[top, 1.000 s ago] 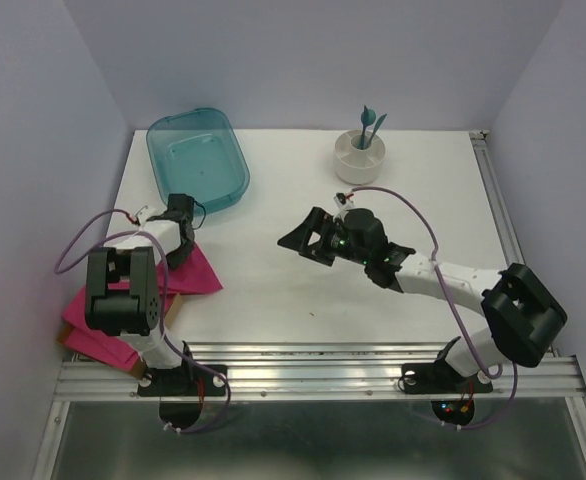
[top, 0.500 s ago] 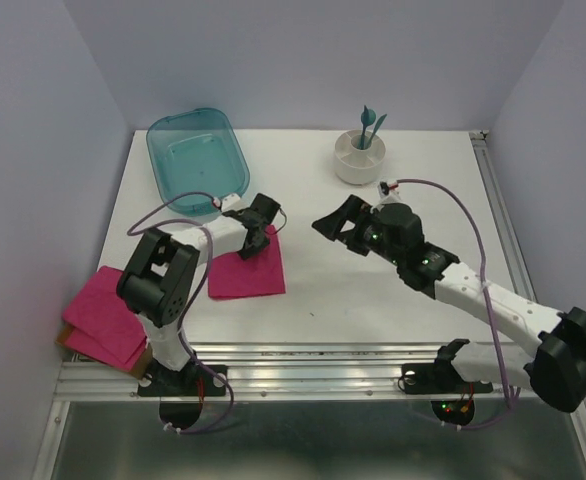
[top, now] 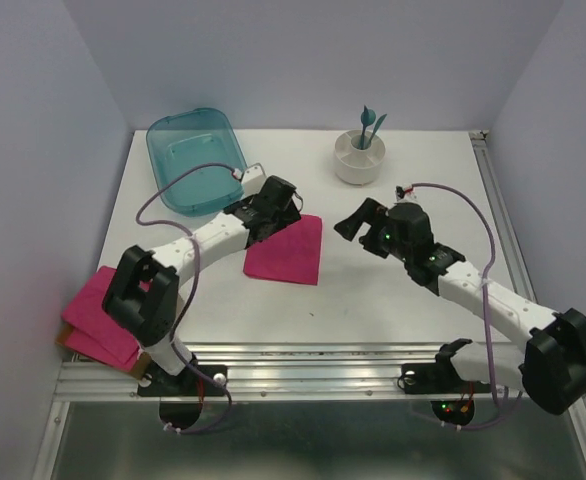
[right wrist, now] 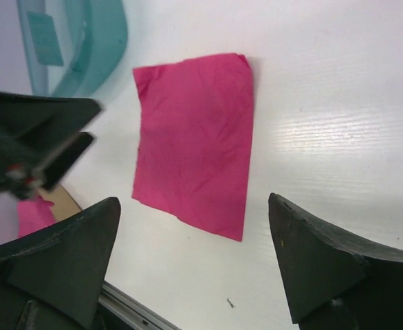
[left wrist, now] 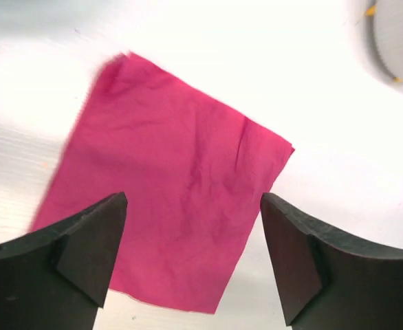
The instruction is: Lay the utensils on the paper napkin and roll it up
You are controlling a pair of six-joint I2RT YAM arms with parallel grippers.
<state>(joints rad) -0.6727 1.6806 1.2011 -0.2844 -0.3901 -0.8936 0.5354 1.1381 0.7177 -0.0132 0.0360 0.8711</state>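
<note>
Top view: find the paper napkin (top: 286, 250) flat at mid-table. The utensils (top: 370, 125) stand in the white cup (top: 360, 160) at its 1 o'clock.
Left wrist view: the left gripper (left wrist: 193, 206) is spread over the napkin.
Right wrist view: the right gripper (right wrist: 193, 206) is spread, with the napkin at 12 o'clock.

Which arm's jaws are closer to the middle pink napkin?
Left. The left arm has its jaws over the paper napkin at its far left corner; the right arm holds its jaws off to the napkin's right.
</note>
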